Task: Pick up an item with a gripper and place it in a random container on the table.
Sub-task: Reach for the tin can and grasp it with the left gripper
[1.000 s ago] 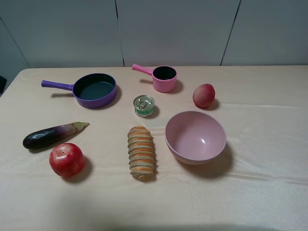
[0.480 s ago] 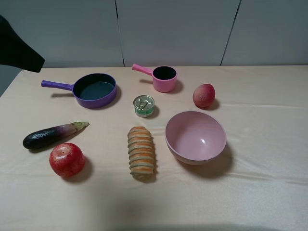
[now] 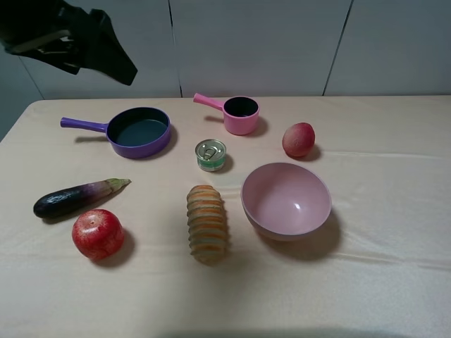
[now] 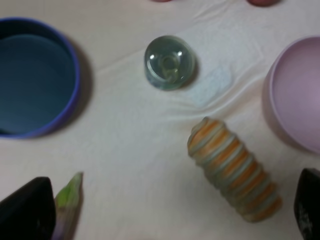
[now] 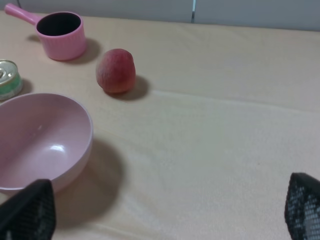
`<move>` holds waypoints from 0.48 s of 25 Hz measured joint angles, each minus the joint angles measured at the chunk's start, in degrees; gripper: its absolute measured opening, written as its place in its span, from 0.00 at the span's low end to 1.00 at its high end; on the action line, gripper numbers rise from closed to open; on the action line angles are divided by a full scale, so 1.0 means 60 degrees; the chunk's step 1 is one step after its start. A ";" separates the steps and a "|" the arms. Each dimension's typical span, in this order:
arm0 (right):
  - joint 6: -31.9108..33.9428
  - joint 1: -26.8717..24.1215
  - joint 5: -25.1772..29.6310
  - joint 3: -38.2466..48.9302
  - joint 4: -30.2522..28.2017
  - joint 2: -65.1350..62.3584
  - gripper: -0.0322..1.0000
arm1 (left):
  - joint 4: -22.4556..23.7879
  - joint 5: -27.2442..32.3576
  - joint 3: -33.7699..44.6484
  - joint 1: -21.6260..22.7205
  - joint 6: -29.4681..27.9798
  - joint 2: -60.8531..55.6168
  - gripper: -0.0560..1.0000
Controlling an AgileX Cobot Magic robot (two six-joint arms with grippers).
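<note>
The small tin can (image 3: 211,155) with a silver pull-tab lid and green band stands upright mid-table, in front of the pink saucepan (image 3: 241,115). The left arm (image 3: 77,39) hangs high over the table's far left corner, far from the can. In the left wrist view the left gripper (image 4: 167,215) is open and empty, with the can (image 4: 170,62) well below it. The right gripper (image 5: 165,212) is open and empty above bare beige cloth; the can (image 5: 9,80) and saucepan (image 5: 61,35) lie far off. The right arm is out of the exterior view.
On the table (image 3: 394,267) are a purple frying pan (image 3: 139,131), a wide pink bowl (image 3: 286,201), a striped bread roll (image 3: 206,224), an eggplant (image 3: 74,197), a red apple (image 3: 98,234) and a peach (image 3: 299,139).
The left arm has come into the exterior view at the upper left and moved rightward. No object on the table has moved.
</note>
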 joint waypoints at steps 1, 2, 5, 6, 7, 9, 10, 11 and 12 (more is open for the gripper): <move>0.0000 0.0000 0.0000 0.0000 0.0000 0.0000 0.70 | 0.0045 -0.0022 -0.0181 -0.0106 0.0000 0.0192 0.97; 0.0000 0.0000 0.0000 0.0000 0.0000 0.0000 0.70 | 0.0098 -0.0036 -0.0365 -0.0239 0.0000 0.0432 0.97; 0.0000 0.0000 0.0000 0.0000 0.0000 0.0000 0.70 | 0.0163 -0.0157 -0.0849 -0.0570 -0.0008 0.1148 0.96; 0.0000 0.0000 0.0000 0.0000 0.0000 0.0000 0.70 | 0.0163 -0.0192 -0.1006 -0.0655 -0.0020 0.1347 0.96; 0.0000 0.0000 0.0000 0.0000 0.0000 0.0000 0.70 | 0.0175 -0.0233 -0.1129 -0.0741 -0.0050 0.1542 0.96; 0.0000 0.0000 0.0000 0.0000 0.0000 0.0000 0.70 | 0.0206 -0.0358 -0.1406 -0.0875 -0.0153 0.2001 0.95; 0.0000 0.0000 0.0000 0.0000 0.0000 0.0000 0.70 | 0.0210 -0.0441 -0.1520 -0.0940 -0.0199 0.2224 0.95; 0.0000 0.0000 0.0000 0.0000 0.0000 0.0000 0.70 | 0.0217 -0.0524 -0.1657 -0.0976 -0.0239 0.2445 0.95; 0.0000 0.0000 0.0000 0.0000 0.0000 0.0000 0.70 | 0.0217 -0.0627 -0.1799 -0.0989 -0.0273 0.2660 0.95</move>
